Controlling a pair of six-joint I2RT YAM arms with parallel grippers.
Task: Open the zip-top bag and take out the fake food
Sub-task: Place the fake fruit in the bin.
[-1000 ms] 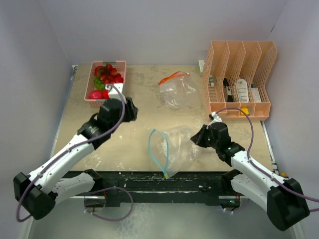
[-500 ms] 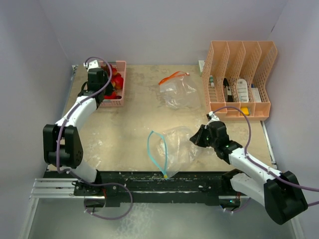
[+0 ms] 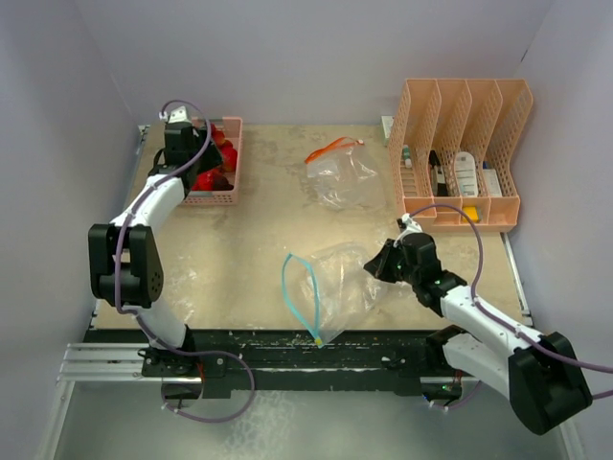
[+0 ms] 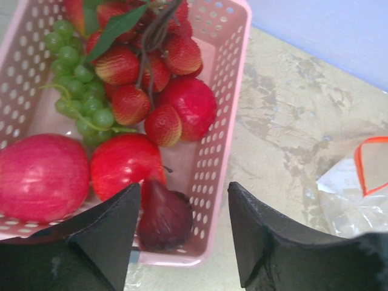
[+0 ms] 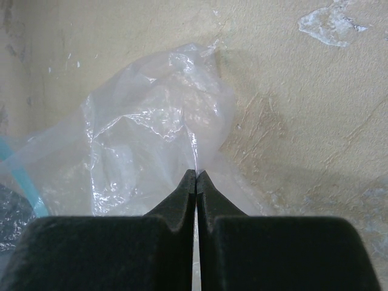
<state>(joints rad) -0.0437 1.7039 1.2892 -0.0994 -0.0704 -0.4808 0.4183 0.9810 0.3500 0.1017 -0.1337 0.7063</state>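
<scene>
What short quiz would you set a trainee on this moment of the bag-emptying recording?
1. True or false: the right hand is shut on the bag with the blue zip.
2. The left hand hangs open above: A the pink basket; B the bag with the orange zip; C the file rack.
3. Which green fruit lies in the pink basket?
Key: 1 true; 2 A; 3 grapes.

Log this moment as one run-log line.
left claw: open above pink basket of fake food | right claw: shut on blue-zip bag, its mouth open
</scene>
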